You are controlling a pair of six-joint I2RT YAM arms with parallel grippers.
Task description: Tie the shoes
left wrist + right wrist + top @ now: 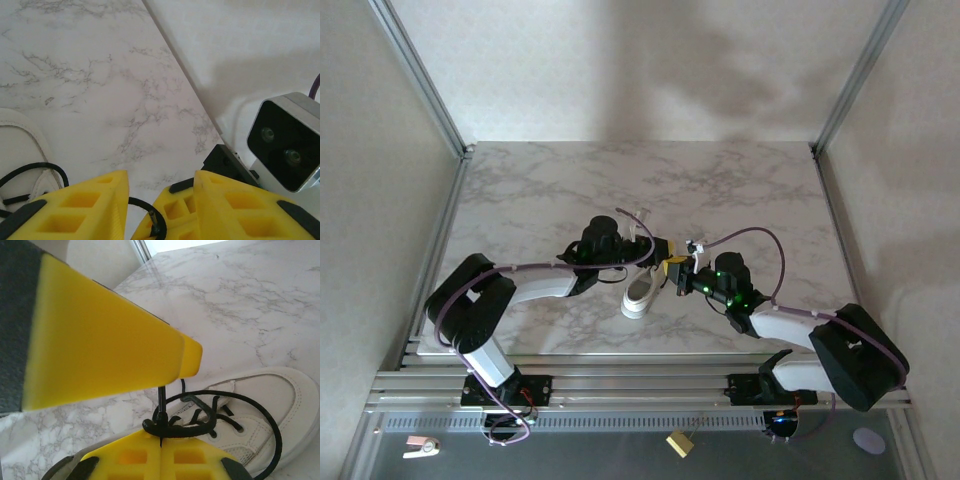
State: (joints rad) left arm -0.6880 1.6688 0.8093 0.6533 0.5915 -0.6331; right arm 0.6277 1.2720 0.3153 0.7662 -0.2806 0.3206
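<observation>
At centre of table [540, 190], sneaker [640, 297] lay upright. R gripper [161, 442] clenched on black lace [175, 429]; L gripper [150, 192] jaws stood apart, lace between. Risk: lace could slip if L pulled unclosed.

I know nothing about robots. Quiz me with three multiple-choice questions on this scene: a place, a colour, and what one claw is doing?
1. Where is the sneaker? A at the table's middle; B against the back wall; C on the floor.
2. What colour are its laces? A white; B black; C red.
3. What is the right gripper doing? A standing wide open; B pinching a lace; C gripping the sole.
Answers: 1 A, the top view shows it mid-table; 2 B, black against the white shoe; 3 B, its yellow fingers meet on the lace.
</observation>
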